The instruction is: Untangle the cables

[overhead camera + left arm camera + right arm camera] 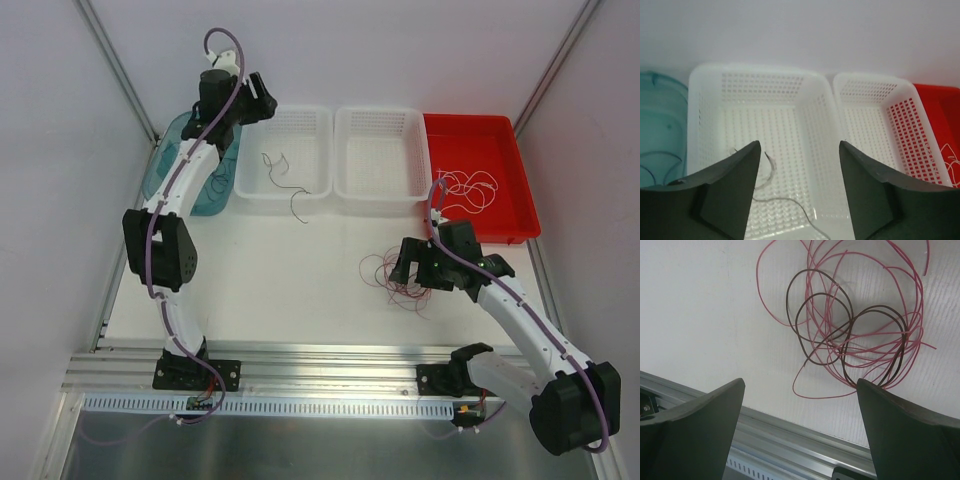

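White walls close in a pale surface with four containers lined along its far side. Farthest left sits a teal bin, with the left arm reaching past it. The left gripper hangs over the first white basket, its fingers spread and nothing between them. Below it a dark cable lies curled on the basket floor, one end trailing over the near rim onto the surface. The second white basket shows nothing inside. The red tray at the right holds a loose heap of white cables.

In front of the tray, on the open surface, lies what is left to sort: a tangle of pink and brown cables, the brown loops threaded through the pink ones. The right gripper hovers over this tangle, spread wide and empty.

The work looks partly done, the dark and white strands set apart and this knot next. The next move probably calls for pressing the fingertips down to the surface on an outer loop where only one colour runs. It should pinch that single strand, then draw it out slowly so the other colour does not drag along.
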